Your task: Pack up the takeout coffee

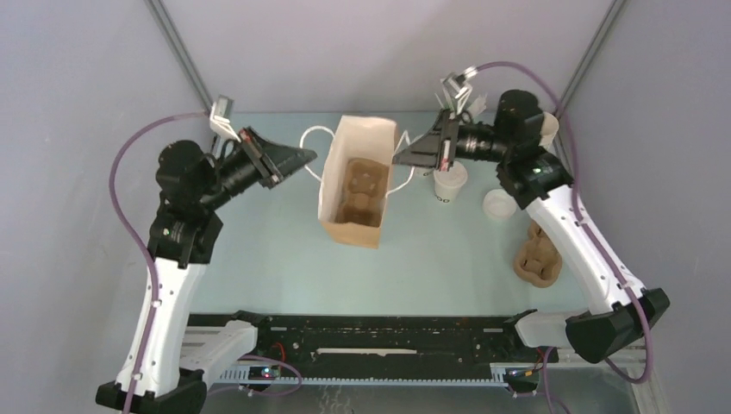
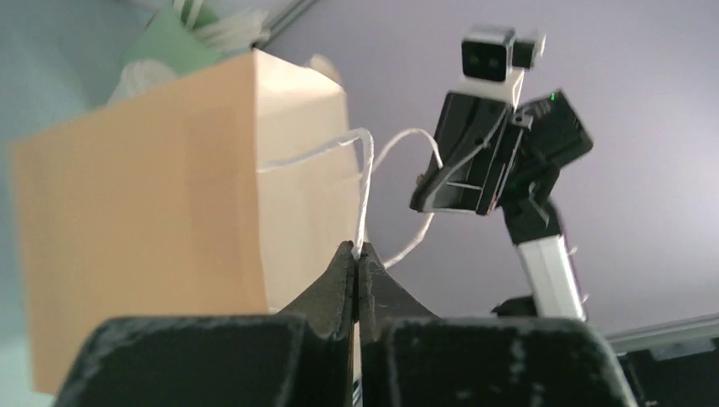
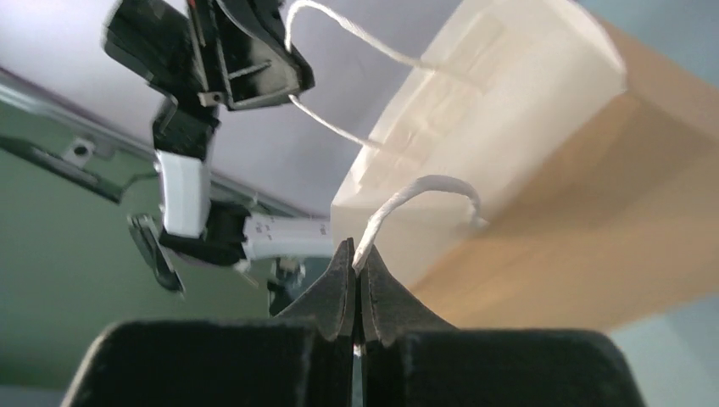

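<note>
The brown paper bag (image 1: 338,147) hangs open above mid-table with a brown moulded cup carrier (image 1: 362,194) inside. My left gripper (image 1: 310,156) is shut on the bag's left white string handle (image 2: 365,186), at the bag's left rim. My right gripper (image 1: 399,158) is shut on the right string handle (image 3: 424,190), at the bag's right rim. A small lidded cream cup stands on the table right of the bag, close beside my right gripper, and a loose white lid lies further right. The bag also shows in the left wrist view (image 2: 169,237) and the right wrist view (image 3: 551,170).
A second brown cup carrier (image 1: 539,254) lies at the right, by the right arm. A green cup of white sticks (image 1: 461,90) and a stack of cream cups (image 1: 548,129) stand at the back right. Grey walls close in three sides.
</note>
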Action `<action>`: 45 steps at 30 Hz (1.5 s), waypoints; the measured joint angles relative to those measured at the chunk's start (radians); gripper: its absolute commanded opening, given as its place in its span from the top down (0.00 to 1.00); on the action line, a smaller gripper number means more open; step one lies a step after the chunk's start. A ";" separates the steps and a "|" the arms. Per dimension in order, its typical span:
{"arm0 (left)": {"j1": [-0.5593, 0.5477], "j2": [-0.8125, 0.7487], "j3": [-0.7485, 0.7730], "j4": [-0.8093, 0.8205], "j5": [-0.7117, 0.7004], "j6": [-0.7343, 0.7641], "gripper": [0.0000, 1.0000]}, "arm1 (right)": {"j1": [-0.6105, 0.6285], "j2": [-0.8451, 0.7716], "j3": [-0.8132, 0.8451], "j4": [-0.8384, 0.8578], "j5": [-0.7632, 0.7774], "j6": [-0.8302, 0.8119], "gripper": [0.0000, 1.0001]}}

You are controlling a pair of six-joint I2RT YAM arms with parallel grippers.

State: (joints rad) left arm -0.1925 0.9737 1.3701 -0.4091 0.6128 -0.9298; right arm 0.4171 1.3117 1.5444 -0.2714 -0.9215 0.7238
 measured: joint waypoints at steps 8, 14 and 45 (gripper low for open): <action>-0.172 -0.161 -0.410 -0.083 -0.143 0.179 1.00 | 0.149 0.037 -0.253 -0.048 -0.003 -0.333 1.00; -0.222 -0.287 -0.540 -0.150 -0.224 0.223 1.00 | 0.200 0.027 -0.268 -0.083 0.010 -0.469 1.00; -0.140 0.216 0.095 -0.497 -0.573 0.315 1.00 | 0.290 -0.156 -0.205 -0.411 0.669 -0.307 0.25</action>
State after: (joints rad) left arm -0.3328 1.1900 1.4647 -0.9062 0.0402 -0.6147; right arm 0.7067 1.1557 1.3396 -0.6823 -0.2527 0.4168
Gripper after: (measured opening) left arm 0.010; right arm 0.595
